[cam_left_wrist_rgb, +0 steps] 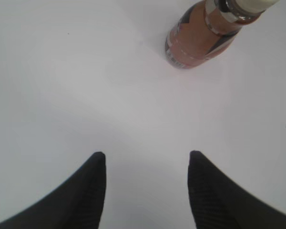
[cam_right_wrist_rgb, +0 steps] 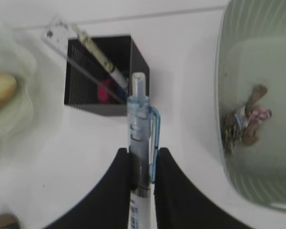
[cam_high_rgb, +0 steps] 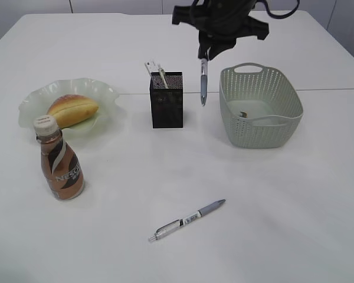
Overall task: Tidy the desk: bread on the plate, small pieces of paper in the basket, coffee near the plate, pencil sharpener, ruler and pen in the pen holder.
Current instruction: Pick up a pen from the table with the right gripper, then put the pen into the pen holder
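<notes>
My right gripper [cam_high_rgb: 205, 56] [cam_right_wrist_rgb: 142, 151] is shut on a pen [cam_high_rgb: 203, 82] [cam_right_wrist_rgb: 139, 109], which hangs upright above the desk between the pen holder [cam_high_rgb: 166, 109] [cam_right_wrist_rgb: 86, 98] and the basket [cam_high_rgb: 259, 76] [cam_right_wrist_rgb: 223, 71]. The black mesh holder has the ruler [cam_high_rgb: 150, 66] [cam_right_wrist_rgb: 62, 45], another pen [cam_right_wrist_rgb: 97, 52] and a small pink item [cam_right_wrist_rgb: 105, 91] in it. Paper scraps [cam_right_wrist_rgb: 245, 119] [cam_high_rgb: 243, 114] lie in the basket. The bread [cam_high_rgb: 72, 109] rests on the plate [cam_high_rgb: 103, 91]. The coffee [cam_high_rgb: 60, 168] [cam_left_wrist_rgb: 200, 38] stands in front of the plate. My left gripper [cam_left_wrist_rgb: 148, 155] is open over bare desk.
A third pen [cam_high_rgb: 187, 220] lies flat on the white desk [cam_high_rgb: 271, 206] at the front middle. A seam in the tabletop runs behind the holder and basket.
</notes>
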`<move>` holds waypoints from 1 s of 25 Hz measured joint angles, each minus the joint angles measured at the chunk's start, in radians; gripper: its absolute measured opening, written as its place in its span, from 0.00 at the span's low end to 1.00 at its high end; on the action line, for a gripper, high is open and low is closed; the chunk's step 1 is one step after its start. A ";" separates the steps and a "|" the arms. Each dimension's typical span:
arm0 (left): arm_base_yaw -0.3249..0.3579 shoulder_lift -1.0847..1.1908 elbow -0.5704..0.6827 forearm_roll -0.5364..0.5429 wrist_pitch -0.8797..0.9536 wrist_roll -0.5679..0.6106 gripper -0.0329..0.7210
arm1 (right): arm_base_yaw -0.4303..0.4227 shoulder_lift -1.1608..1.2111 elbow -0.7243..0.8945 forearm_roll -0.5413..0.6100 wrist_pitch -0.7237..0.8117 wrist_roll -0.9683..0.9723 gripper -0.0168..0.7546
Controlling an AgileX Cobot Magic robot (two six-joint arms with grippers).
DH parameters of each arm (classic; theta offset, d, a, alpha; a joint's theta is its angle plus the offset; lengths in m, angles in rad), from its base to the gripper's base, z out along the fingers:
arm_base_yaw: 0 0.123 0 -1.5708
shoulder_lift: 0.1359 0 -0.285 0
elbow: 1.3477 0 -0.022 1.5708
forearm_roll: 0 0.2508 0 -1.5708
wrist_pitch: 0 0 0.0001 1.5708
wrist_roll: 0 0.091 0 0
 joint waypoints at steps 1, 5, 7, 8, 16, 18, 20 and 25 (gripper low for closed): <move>0.000 0.000 0.000 0.000 0.001 0.000 0.58 | -0.014 -0.010 -0.002 -0.001 -0.029 -0.006 0.12; 0.000 0.000 0.000 0.000 0.002 0.000 0.58 | -0.035 -0.018 -0.002 -0.001 -0.151 -0.016 0.12; 0.000 0.000 0.000 0.000 0.002 0.000 0.58 | -0.035 -0.018 -0.002 -0.003 -0.219 -0.024 0.12; 0.000 0.000 0.000 0.000 0.002 0.000 0.58 | -0.035 -0.018 -0.002 -0.003 -0.263 -0.031 0.12; 0.000 0.000 0.000 0.000 0.002 0.000 0.58 | -0.035 0.028 -0.002 -0.008 -0.527 -0.100 0.11; 0.000 0.000 0.000 0.000 0.002 0.000 0.58 | -0.035 0.052 -0.002 -0.009 -0.561 -0.107 0.11; 0.000 0.000 0.000 0.000 0.000 0.000 0.58 | -0.035 0.077 -0.002 -0.010 -0.590 -0.112 0.11; 0.000 0.000 0.000 0.000 -0.004 0.000 0.58 | -0.035 0.125 -0.002 -0.010 -0.662 -0.112 0.11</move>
